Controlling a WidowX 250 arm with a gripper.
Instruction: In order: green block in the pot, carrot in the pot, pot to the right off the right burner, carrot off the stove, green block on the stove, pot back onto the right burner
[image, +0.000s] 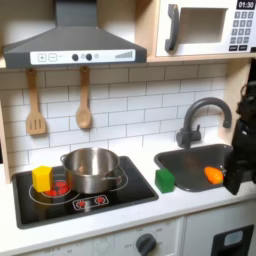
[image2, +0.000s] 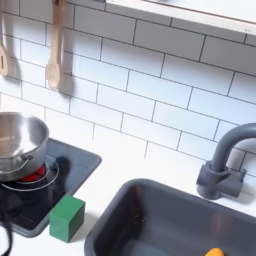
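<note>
Gripper: you see the black arm end (image: 238, 170) at the first exterior view's right edge, over the sink's right end; you cannot tell how its jaws stand.
Green block: your small bright green toy cube (image: 164, 180) (image2: 67, 218) sits on the white counter (image: 190, 205) between stove and sink, close to the cooktop's corner.
Pot: the shiny round stainless-steel pot (image: 90, 169) (image2: 20, 143) stands on the right red-ringed burner (image2: 38, 176) of the glossy black cooktop (image: 125, 191).
Carrot: the stubby orange toy carrot (image: 215, 175) lies in the dark grey rectangular sink (image: 190, 160) (image2: 150, 215), near the gripper.
Beside the pot: a yellow block (image: 41, 178), on its left in the first exterior view.
</note>
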